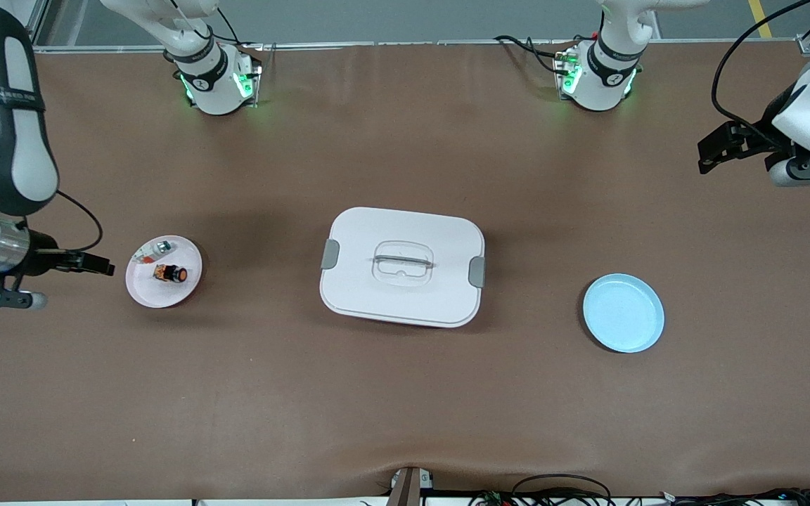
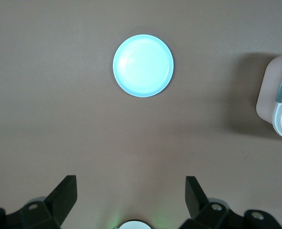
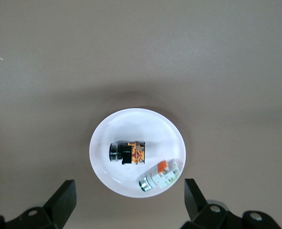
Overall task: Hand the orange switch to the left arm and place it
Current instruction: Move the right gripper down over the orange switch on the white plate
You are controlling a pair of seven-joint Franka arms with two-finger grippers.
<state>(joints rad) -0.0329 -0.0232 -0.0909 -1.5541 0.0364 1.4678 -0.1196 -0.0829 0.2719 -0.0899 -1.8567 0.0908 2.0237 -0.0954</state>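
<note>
front view: brown counter [image 1: 405, 407], white box [image 1: 402, 266] in the middle with lid on, grey clips at both ends, clear handle recessed in the lid. small white plate [image 1: 139, 288] toward the right arm's end of the counter; the orange switch [image 1: 171, 273] lies on its side on that plate, a small silver-and-clear piece [image 1: 159, 248] beside it on the same plate, farther from the front camera, the two close but whether touching is not clear. light blue plate [image 1: 623, 313] toward the left arm's end, bare, well apart from the box. right pincer [image 1: 88, 263] sits up in the air over bare counter just beside the white plate, at the right arm's end. left pincer [image 1: 718, 147] is up over bare counter at the left arm's end, well apart from the blue plate. left wrist view: left pincer [image 2: 131, 195] fingers spread wide apart, nothing between them, blue plate [image 2: 143, 65] below on the counter, a corner of the box [image 2: 276, 102] with one grey clip at the edge. right wrist view: right pincer [image 3: 130, 198] fingers wide apart, holding nothing, white plate [image 3: 131, 121] under it with the orange switch [image 3: 128, 152] near its middle and the silver-and-clear piece [image 3: 161, 175] near its rim.
</note>
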